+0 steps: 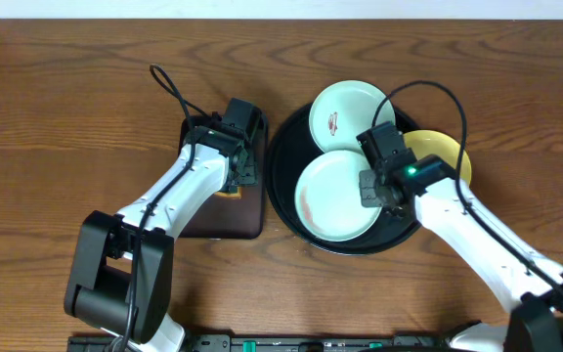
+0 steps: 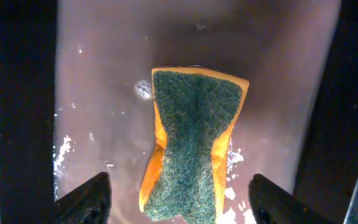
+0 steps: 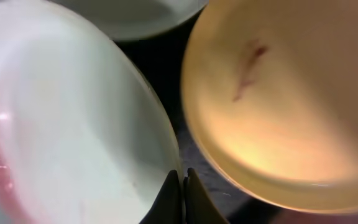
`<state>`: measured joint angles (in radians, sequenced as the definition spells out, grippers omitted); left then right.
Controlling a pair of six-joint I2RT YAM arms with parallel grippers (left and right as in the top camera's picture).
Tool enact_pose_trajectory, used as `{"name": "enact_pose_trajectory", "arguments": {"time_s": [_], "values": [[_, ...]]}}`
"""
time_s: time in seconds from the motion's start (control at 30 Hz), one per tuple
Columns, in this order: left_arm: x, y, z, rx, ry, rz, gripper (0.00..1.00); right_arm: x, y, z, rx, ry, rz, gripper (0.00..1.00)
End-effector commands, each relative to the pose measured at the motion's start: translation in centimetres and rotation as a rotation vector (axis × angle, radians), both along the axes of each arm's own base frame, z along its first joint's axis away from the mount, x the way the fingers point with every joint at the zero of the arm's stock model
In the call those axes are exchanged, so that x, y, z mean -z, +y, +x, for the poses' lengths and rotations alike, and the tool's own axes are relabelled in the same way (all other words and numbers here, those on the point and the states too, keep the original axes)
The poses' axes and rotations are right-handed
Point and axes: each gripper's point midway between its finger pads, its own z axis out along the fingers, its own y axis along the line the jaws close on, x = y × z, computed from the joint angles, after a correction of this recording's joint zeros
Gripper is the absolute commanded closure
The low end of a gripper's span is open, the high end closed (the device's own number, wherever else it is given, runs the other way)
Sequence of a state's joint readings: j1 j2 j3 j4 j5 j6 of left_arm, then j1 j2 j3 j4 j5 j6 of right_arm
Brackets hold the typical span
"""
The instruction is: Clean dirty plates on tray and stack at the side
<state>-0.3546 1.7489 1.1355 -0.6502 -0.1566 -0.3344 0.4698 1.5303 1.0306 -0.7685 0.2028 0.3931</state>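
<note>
Green-topped sponge (image 2: 194, 143) btwn wide-spread L gripper (image 2: 179, 199); R gripper (image 3: 180, 193) clenched at mint plate (image 1: 338, 196) rim. Next: lift plate.

Robot lab bench: left arm (image 1: 179, 191) and right arm (image 1: 477, 235) at a wooden table (image 1: 57, 108) bearing a black tray (image 1: 283, 147).

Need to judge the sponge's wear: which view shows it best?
Left wrist: the sponge sits mid-frame, green scouring side up, on the wet brown tray. Overhead, the left gripper mostly hides it. Right wrist shows only plates.
</note>
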Motion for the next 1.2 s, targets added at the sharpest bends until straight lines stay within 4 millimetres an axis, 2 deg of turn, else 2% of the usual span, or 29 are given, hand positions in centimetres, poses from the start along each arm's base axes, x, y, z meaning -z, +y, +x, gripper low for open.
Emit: {"name": "enact_pose_trajectory", "arguments": {"time_s": [0.0, 0.1, 0.23, 0.4, 0.57, 0.7, 0.8, 0.87, 1.17], "values": [[-0.1, 0.3, 0.0, 0.001, -0.003, 0.013, 0.21, -4.0, -2.1, 1.6, -0.004, -0.127, -0.144, 0.99], [-0.1, 0.3, 0.0, 0.001, -0.003, 0.013, 0.20, -6.3, -3.6, 2.0, 0.025, -0.186, -0.218, 0.99], [-0.1, 0.3, 0.0, 0.001, -0.003, 0.013, 0.19, -9.3, -3.8, 2.4, 0.012, -0.283, -0.284, 0.99], [-0.1, 0.3, 0.0, 0.001, -0.003, 0.013, 0.18, -14.4, -4.2, 2.3, 0.042, -0.480, -0.478, 0.99], [-0.1, 0.3, 0.0, 0.001, -0.003, 0.013, 0.18, -19.0, -2.8, 0.8, 0.034, -0.675, -0.707, 0.99], [-0.1, 0.3, 0.0, 0.001, -0.003, 0.013, 0.18, -22.2, -1.0, -0.7, 0.052, -0.833, -0.804, 0.99], [-0.1, 0.3, 0.0, 0.001, -0.003, 0.013, 0.17, -23.4, 0.3, -1.6, 0.055, -0.904, -0.816, 0.99], [-0.1, 0.3, 0.0, 0.001, -0.003, 0.013, 0.17, -23.5, 0.9, -1.9, 0.040, -0.916, -0.808, 0.99], [-0.1, 0.3, 0.0, 0.001, -0.003, 0.013, 0.17, -23.5, 1.2, -1.8, 0.050, -0.929, -0.782, 0.99]]}}
